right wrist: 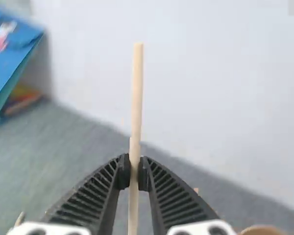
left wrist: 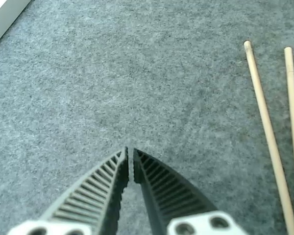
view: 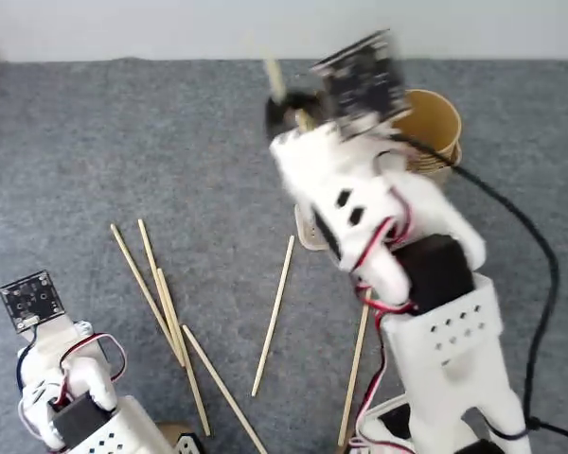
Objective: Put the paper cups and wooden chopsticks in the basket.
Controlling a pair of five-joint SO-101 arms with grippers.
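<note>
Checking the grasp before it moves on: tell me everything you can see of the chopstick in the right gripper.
The chopstick is a pale, plain wooden stick, round and straight. The right gripper is shut on it, its ribbed black fingers pinching it from both sides, and it runs past them, towards the white wall. Nothing else touches the part in sight.

- The high view looks steeply down from a fixed spot overhead onto the grey carpet (view: 170, 142), with a strip of pale wall (view: 170, 28) at the far side.
- The left wrist view sits just behind the left gripper (left wrist: 131, 164). It faces down, close to the carpet, and shares two loose chopsticks (left wrist: 267, 137) with the high view.
- The right wrist view sits behind the right gripper (right wrist: 132, 174). It is lifted and faces roughly level toward the wall, and shares the held chopstick (right wrist: 136, 98) with the high view.
</note>
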